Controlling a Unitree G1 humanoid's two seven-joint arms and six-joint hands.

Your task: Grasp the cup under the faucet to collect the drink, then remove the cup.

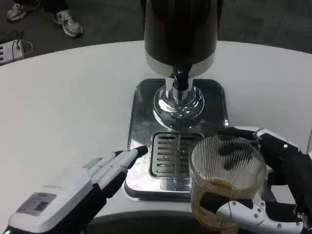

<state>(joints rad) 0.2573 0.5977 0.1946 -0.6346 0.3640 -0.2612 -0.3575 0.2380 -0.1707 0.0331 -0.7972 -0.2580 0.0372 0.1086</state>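
A clear ribbed cup (225, 183) with a little brown drink at its bottom is held by my right hand (273, 195) at the lower right, fingers wrapped around its sides. The cup sits in front and to the right of the drip grate (168, 153), away from the black faucet spout (181, 78). The drink dispenser (180, 34), a dark tank on a chrome pedestal, stands at the top centre. My left hand (83, 187) hovers at the lower left with fingers stretched out, tips above the chrome base tray (139, 122) beside the grate, holding nothing.
The white round table (68, 107) curves away at the top. A person's sneakers (68, 22) stand on the dark floor beyond the far left edge. A white device (12, 48) lies on the floor beyond the table's far left edge.
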